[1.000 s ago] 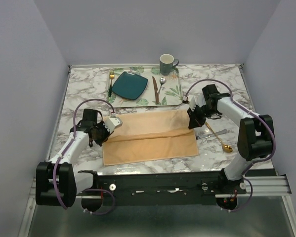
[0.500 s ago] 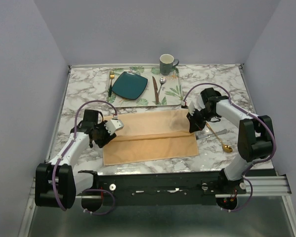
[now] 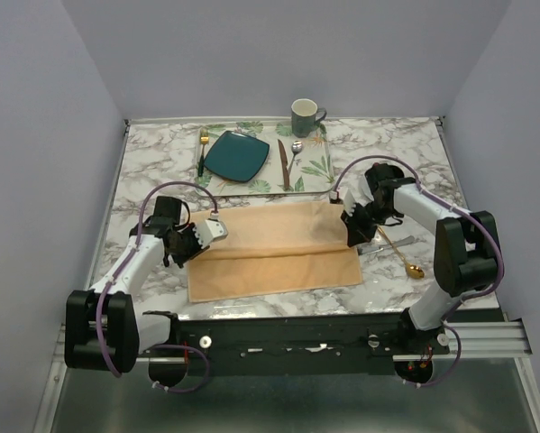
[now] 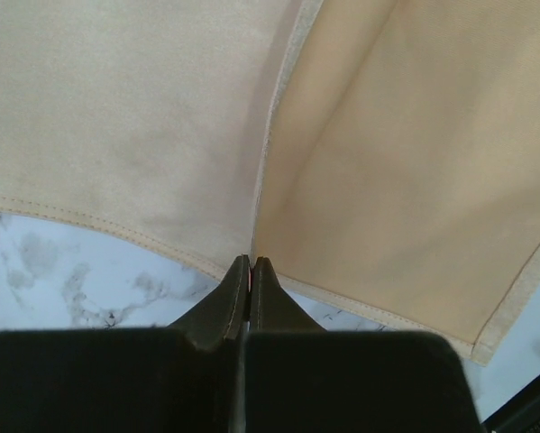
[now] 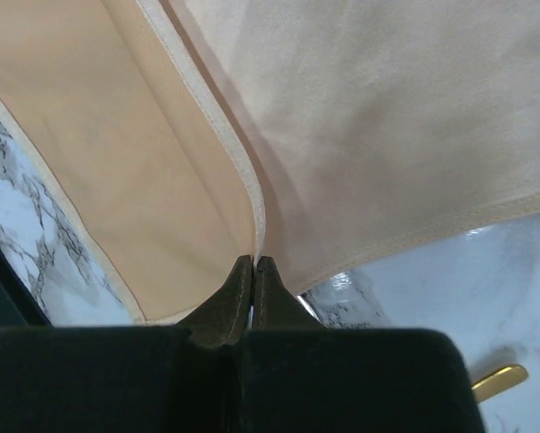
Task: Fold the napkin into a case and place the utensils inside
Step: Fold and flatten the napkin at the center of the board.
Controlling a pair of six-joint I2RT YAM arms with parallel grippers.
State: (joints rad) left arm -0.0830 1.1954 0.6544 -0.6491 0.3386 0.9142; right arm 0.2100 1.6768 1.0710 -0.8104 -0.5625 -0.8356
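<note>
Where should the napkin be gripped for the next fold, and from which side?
Probably pinch the napkin at its two side hems, where the folded-over layer's edge ends, coming in low from left and right; lying flat, it offers only edges.

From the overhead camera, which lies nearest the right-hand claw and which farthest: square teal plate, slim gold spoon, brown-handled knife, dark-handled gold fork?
From the right gripper:
1. Slim gold spoon, on the marble table just to its right.
2. Brown-handled knife, on the leaf-patterned tray behind.
3. Square teal plate, farther left on that tray.
4. Dark-handled gold fork, at the tray's left end.
</note>
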